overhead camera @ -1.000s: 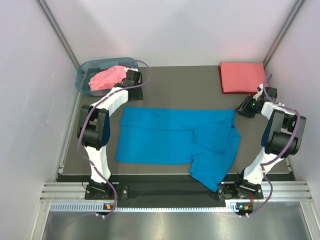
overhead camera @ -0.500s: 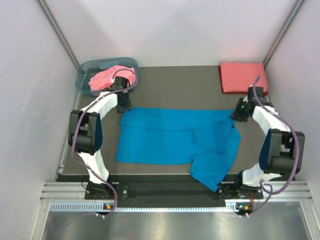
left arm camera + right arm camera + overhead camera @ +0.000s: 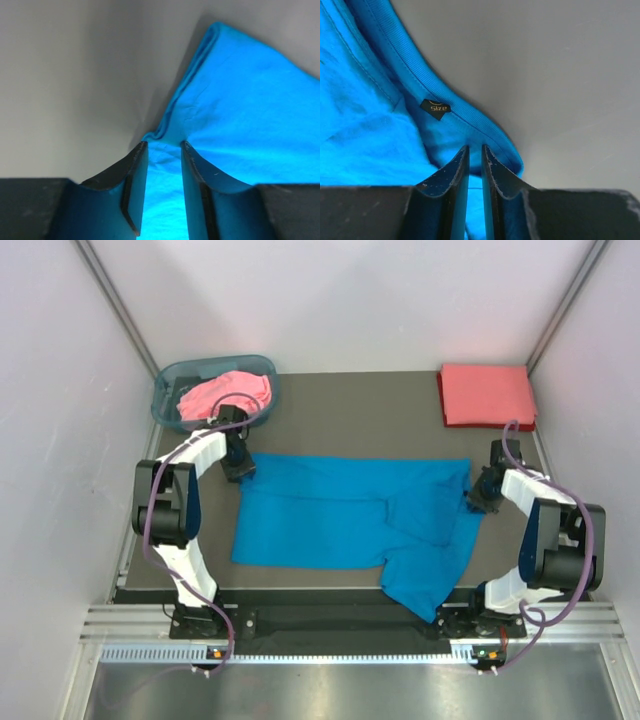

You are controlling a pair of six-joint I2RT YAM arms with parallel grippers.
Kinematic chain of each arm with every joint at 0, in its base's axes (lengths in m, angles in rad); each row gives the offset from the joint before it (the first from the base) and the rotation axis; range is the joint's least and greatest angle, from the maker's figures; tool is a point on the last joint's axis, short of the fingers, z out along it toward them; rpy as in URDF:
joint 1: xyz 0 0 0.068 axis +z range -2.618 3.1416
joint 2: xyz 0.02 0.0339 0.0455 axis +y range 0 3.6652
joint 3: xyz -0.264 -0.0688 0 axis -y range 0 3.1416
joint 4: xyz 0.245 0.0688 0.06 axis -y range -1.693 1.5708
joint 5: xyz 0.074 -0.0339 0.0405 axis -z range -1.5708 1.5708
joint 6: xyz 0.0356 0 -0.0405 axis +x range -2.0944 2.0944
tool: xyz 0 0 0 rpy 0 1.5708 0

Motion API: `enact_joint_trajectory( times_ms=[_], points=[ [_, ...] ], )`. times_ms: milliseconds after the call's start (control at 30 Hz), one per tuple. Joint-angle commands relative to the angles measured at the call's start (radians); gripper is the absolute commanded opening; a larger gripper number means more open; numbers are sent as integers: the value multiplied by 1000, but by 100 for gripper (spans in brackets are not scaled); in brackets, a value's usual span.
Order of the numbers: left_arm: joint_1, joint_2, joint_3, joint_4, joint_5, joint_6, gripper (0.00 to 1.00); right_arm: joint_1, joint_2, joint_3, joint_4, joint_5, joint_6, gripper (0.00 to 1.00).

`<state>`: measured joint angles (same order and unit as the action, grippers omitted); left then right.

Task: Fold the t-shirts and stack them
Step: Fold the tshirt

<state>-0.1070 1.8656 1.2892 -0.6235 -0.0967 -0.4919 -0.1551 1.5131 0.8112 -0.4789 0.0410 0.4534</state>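
Note:
The bright blue t-shirt (image 3: 340, 515) lies spread on the dark mat, its near right part folded over. My left gripper (image 3: 240, 469) (image 3: 161, 144) is down at its far left corner, open, fingers astride the cloth (image 3: 240, 100). At the shirt's right edge, by the collar (image 3: 470, 122) and its size tag (image 3: 435, 108), my right gripper (image 3: 481, 499) (image 3: 475, 146) has its jaws drawn to a thin slit on blue cloth. The pink t-shirt (image 3: 225, 393) lies crumpled in the basket. The coral-red t-shirt (image 3: 485, 395) sits folded at the far right.
The translucent blue-grey basket (image 3: 170, 410) stands at the mat's far left corner, just behind my left arm. Pale walls close in on both sides. A metal rail (image 3: 330, 625) runs along the near edge.
Both arms came in and down onto the blue t-shirt, the left from beside the basket, the right from near the coral-red shirt. The right jaws narrowed onto the cloth.

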Motion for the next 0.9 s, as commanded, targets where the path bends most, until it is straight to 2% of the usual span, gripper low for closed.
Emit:
enact_joint_trajectory(
  times_ms=[0, 133, 333, 467, 567, 600, 667, 700, 867],
  points=[
    [6, 1, -4, -57, -29, -43, 37, -8, 1, -3, 56, 59, -19, 17],
    [6, -36, -30, -62, -55, -34, 33, -8, -4, 12, 49, 65, -32, 16],
    [7, -63, 10, -117, -74, -25, 37, -1, -33, 60, -12, 79, -24, 17],
    [6, -149, 39, -145, -71, -5, 40, 54, -74, 161, -131, 103, -24, 20],
    [6, -215, 39, -142, -34, 13, 41, 147, -111, 197, -228, 137, -18, 22],
    [4, -233, 18, -131, 24, 19, 41, 243, -128, 197, -249, 154, -6, 23],
    [3, -296, -25, -104, 124, 26, 42, 323, -188, 184, -302, 180, 2, 24],
    [3, -319, -80, -69, 222, 21, 42, 403, -209, 174, -319, 184, 25, 25],
    [4, -445, -227, 18, 434, -19, 43, 690, -346, 70, -444, 246, 157, 26]
  ],
)
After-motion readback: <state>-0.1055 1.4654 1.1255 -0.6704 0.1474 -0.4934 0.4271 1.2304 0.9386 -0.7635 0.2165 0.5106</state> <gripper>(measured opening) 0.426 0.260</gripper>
